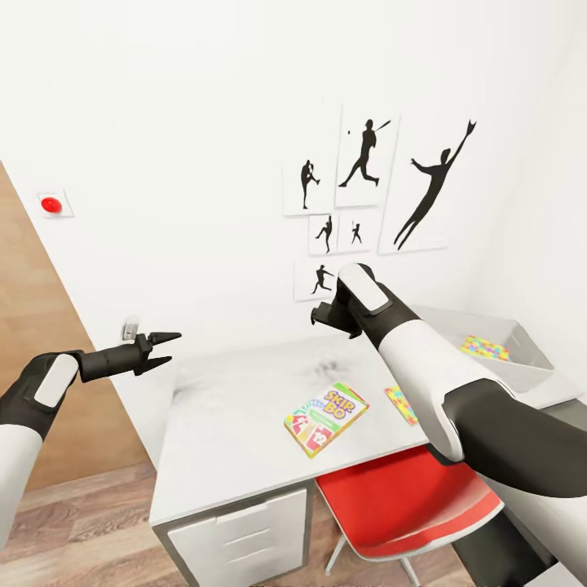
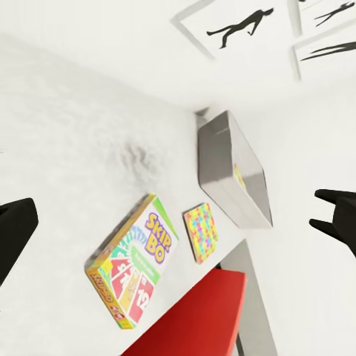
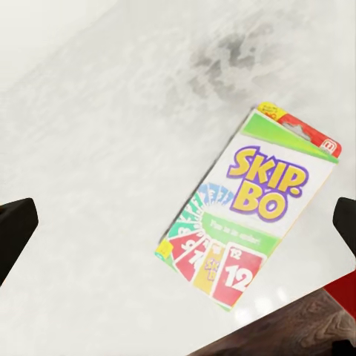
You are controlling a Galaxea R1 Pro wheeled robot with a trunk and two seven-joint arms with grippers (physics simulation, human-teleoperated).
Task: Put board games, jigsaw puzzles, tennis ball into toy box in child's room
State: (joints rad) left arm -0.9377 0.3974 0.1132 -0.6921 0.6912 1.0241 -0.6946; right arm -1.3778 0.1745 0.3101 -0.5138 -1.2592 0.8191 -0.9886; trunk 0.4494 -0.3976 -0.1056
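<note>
Lying under right hand (image 1: 319,314): Skip-Bo (image 1: 326,418).

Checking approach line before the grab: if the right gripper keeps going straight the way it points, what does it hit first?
Most likely the Skip-Bo box, lying flat on the desk. In the right wrist view the box sits between the open fingertips, slightly off-centre, so contact could be bare desk top beside it; depth is unclear.

White-walled room corner with a pale counter and a red chair.

Black baseball-player silhouette pictures (image 1: 367,191) hang in a cluster on the white wall (image 1: 187,122) above the grey-white counter (image 1: 236,424), which has white drawers (image 1: 244,534) beneath. A red chair (image 1: 399,505) is tucked under its front edge. A wood panel (image 1: 49,367) meets the wood-plank floor (image 1: 90,530), and a red button (image 1: 51,204) sits on the wall.
</note>
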